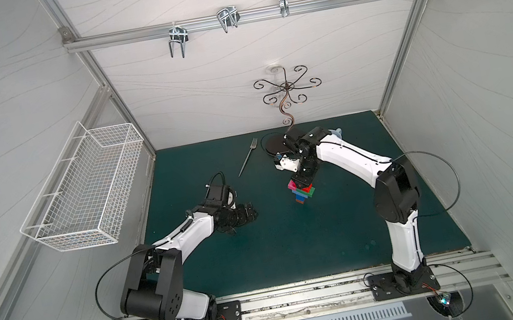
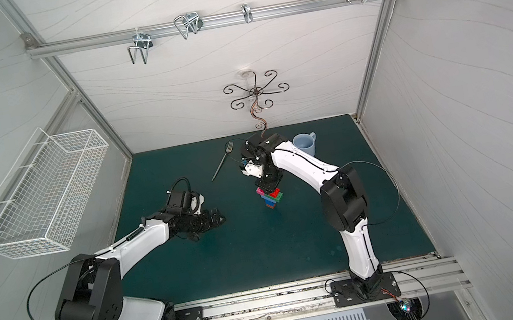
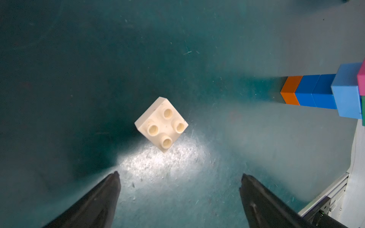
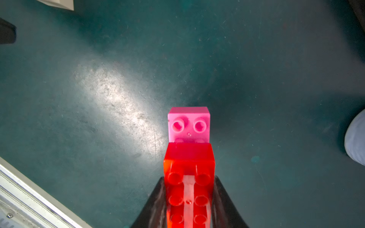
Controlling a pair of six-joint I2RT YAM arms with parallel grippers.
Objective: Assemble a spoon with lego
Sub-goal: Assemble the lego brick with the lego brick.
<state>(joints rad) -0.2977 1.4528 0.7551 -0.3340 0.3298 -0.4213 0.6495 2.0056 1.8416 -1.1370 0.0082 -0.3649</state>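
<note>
The spoon [image 1: 301,193] stands upright on the green mat in both top views, seen also as spoon [image 2: 270,197]. It is a stack of orange, blue, light blue, green, red and pink lego bricks. My right gripper [image 4: 189,179] reaches down from above and is shut on the long red brick [image 4: 188,158], with the pink brick [image 4: 188,123] just beyond it. A loose cream brick [image 3: 161,124] lies on the mat ahead of my left gripper [image 3: 180,174], studs toward the camera. That gripper is open and holds nothing. The stem's orange brick [image 3: 290,90] shows off to one side.
A silver fork [image 1: 247,157] lies on the mat behind the arms. A black hook stand [image 1: 285,87] rises at the back, and a light blue mug [image 2: 305,144] sits beside the right arm. A white wire basket [image 1: 88,192] hangs on the left wall.
</note>
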